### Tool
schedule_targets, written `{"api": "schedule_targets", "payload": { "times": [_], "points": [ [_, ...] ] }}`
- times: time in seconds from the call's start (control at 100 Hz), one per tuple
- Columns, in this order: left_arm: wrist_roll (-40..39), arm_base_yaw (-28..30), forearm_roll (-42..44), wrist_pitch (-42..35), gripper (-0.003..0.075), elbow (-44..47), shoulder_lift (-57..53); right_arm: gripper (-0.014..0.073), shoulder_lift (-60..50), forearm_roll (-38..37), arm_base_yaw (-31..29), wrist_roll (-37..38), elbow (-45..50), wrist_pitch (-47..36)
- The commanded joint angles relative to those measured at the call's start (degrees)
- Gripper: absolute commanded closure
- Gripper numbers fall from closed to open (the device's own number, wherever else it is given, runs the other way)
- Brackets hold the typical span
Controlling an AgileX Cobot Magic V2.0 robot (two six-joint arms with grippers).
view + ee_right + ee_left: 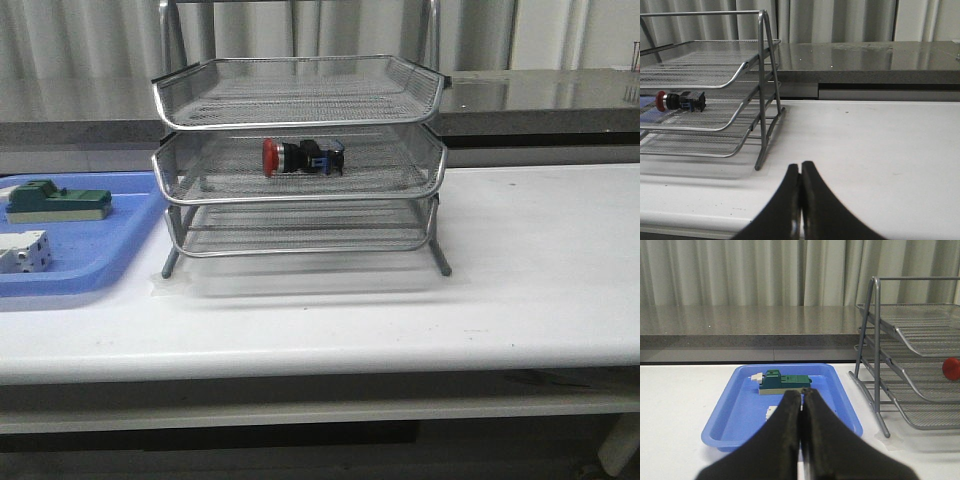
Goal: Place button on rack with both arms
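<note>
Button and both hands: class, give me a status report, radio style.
Left hand shut, empty. Right hand shut, empty, over bare table. Button lying on its side in the rack's middle tray. Nothing in the way.

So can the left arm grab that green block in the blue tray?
Probably yes. The green block lies uncovered in the open blue tray, straight ahead of the shut left tool, with nothing between them.

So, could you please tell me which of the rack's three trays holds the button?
The middle tray: the button lies on its side there; the top and bottom trays hold nothing.
</note>
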Motion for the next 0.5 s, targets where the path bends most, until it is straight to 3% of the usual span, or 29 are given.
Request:
{"api": "schedule_targets", "payload": {
  "times": [0.0, 0.49],
  "points": [
    [-0.5, -0.4, -0.4, -4.7, 0.0741, 2.7, -2.0, 0.0659, -0.9, -0.7, -0.3, 0.0, -1.0, -4.8],
    [-0.5, -0.4, -0.4, -4.7, 0.0741, 2.7, -2.0, 0.0659, -0.9, -0.7, -0.3, 0.0, -1.0, -4.8]
  ]
}}
